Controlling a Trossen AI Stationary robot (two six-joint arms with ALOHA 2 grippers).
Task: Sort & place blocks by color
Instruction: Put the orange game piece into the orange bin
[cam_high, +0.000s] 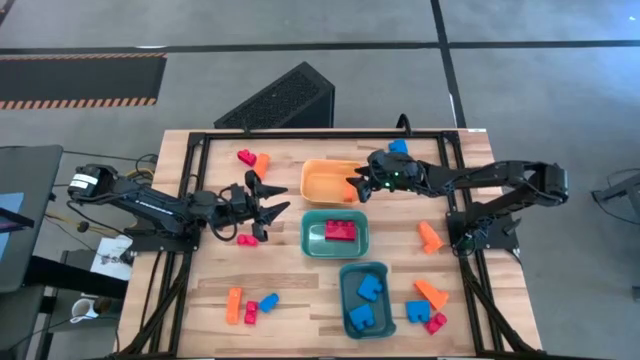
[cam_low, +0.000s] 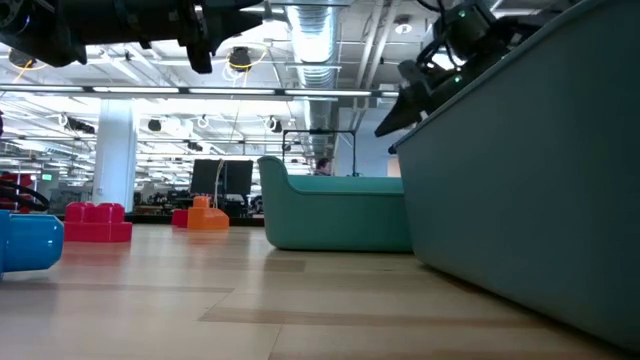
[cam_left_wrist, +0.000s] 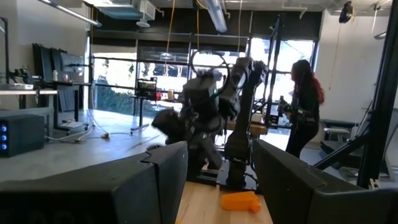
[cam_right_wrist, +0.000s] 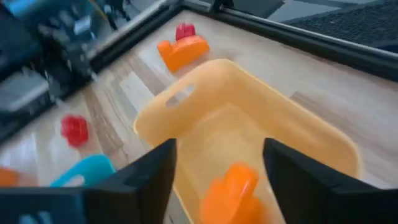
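My right gripper (cam_high: 356, 185) hangs open over the orange bin's (cam_high: 322, 180) right end. An orange block (cam_right_wrist: 233, 188) shows between its fingers with a gap on each side, over the bin's floor. My left gripper (cam_high: 268, 207) is open and raised above the table, left of the teal bin (cam_high: 308, 236), with a pink block (cam_high: 245, 238) just below it. A red block (cam_high: 340, 230) lies in the teal bin and two blue blocks (cam_high: 362, 300) lie in the blue bin (cam_high: 384, 272). Loose blocks sit on the table: pink (cam_high: 245, 156) and orange (cam_high: 263, 162) at the far left.
More loose blocks: orange (cam_high: 233, 305), pink (cam_high: 251, 313) and blue (cam_high: 268, 300) near left; orange (cam_high: 430, 236) at right; orange (cam_high: 432, 293), blue (cam_high: 418, 310) and pink (cam_high: 435, 322) near right; blue (cam_high: 399, 147) at the far edge. A black frame borders the table. A person (cam_left_wrist: 305, 106) stands beyond it.
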